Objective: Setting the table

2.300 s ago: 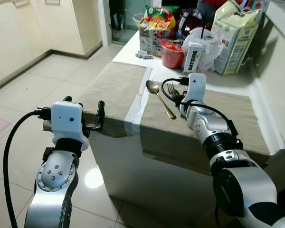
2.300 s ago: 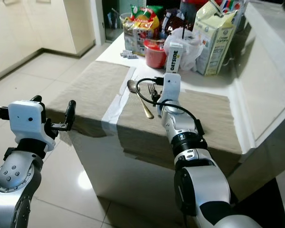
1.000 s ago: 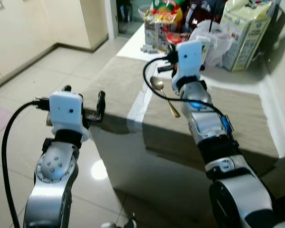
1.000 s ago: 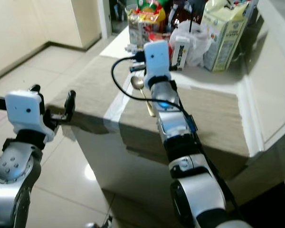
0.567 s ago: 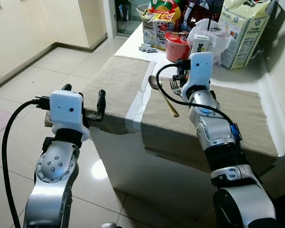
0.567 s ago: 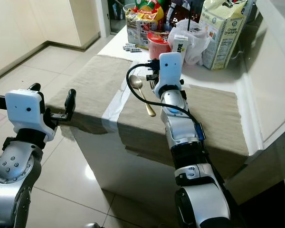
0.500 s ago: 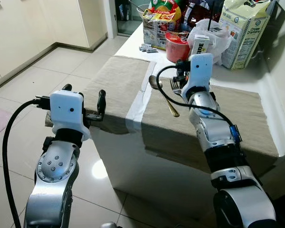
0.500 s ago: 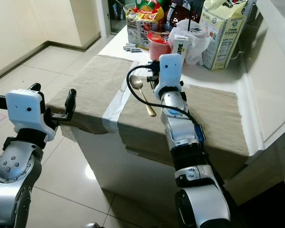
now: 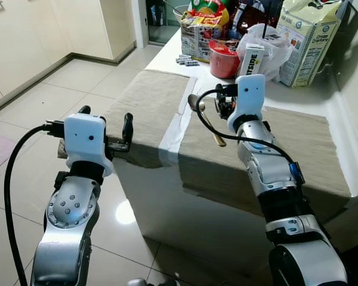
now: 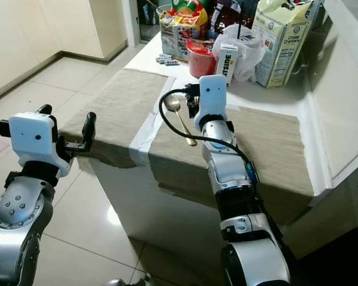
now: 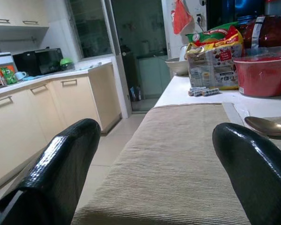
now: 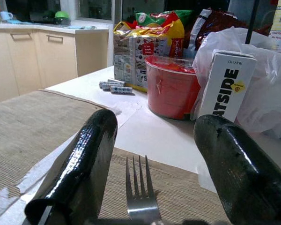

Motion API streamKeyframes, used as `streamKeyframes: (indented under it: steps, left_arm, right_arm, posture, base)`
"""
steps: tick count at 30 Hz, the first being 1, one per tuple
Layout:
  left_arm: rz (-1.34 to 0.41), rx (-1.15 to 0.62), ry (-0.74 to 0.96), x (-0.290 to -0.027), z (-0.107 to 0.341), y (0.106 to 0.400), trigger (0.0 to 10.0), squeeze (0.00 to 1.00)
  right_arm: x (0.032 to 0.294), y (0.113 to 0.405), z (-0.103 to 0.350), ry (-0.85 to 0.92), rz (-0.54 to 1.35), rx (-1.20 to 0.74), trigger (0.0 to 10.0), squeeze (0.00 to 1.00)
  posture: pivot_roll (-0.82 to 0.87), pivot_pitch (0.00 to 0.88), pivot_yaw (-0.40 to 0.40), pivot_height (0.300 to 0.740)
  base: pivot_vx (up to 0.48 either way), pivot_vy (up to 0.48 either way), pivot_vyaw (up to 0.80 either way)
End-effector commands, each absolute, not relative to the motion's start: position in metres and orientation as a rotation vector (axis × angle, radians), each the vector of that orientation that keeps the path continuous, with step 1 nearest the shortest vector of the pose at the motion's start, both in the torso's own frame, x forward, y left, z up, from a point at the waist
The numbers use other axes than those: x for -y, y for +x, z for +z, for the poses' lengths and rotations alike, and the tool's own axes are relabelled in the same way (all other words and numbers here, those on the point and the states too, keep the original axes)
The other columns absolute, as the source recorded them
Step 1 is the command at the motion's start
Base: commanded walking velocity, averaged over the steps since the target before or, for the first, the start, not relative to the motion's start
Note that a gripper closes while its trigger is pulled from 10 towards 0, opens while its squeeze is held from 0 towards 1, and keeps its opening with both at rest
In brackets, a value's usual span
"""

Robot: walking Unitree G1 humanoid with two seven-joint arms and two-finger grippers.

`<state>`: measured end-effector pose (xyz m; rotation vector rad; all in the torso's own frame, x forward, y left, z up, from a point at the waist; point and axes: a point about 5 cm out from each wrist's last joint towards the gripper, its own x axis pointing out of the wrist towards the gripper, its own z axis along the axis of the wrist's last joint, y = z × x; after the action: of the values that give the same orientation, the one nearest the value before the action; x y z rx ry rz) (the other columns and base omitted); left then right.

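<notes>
A silver fork [image 12: 139, 197] lies on the right beige placemat [image 9: 292, 140], its tines between the fingers of my open right gripper [image 12: 157, 123], which is raised over it [image 9: 222, 106]. Just left of that gripper lies a spoon [image 9: 204, 118] with a gold handle, its bowl toward the back. The left placemat [image 9: 146, 107] is bare. My left gripper [image 9: 105, 122] stands open at the table's near left corner, level with the mat's edge [image 11: 178, 187], holding nothing.
At the back of the white table stand a red bowl [image 9: 224, 58], an Oatside carton [image 9: 251, 59], a white plastic bag [image 9: 273, 46], a large carton [image 9: 307, 33], snack packets [image 9: 201, 27] and some batteries [image 9: 185, 59]. Tiled floor [image 9: 36, 101] lies to the left.
My right arm, low over the fork earlier, has risen above it. The left arm has held still. The head camera shifted slightly.
</notes>
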<state>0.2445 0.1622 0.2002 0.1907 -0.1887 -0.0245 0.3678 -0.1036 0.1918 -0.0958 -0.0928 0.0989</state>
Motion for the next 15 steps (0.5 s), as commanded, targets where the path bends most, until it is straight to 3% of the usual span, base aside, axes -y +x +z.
streamKeyframes:
  steps: [1,15]
  left_arm:
    - [-0.037,0.192,0.201,-0.160,0.200,0.246,10.0,0.00]
    - [-0.044,0.196,0.196,-0.157,0.200,0.247,10.0,0.00]
  right_arm:
    - [0.101,0.369,0.204,-0.112,0.107,0.106,10.0,0.00]
    - [0.108,0.376,0.181,-0.119,0.085,-0.071,10.0,0.00]
  posture:
    - [0.06,0.004,0.026,0.728]
    - [0.06,0.000,0.022,0.728]
  base:
    - [0.000,0.000,0.00]
    - [0.000,0.000,0.00]
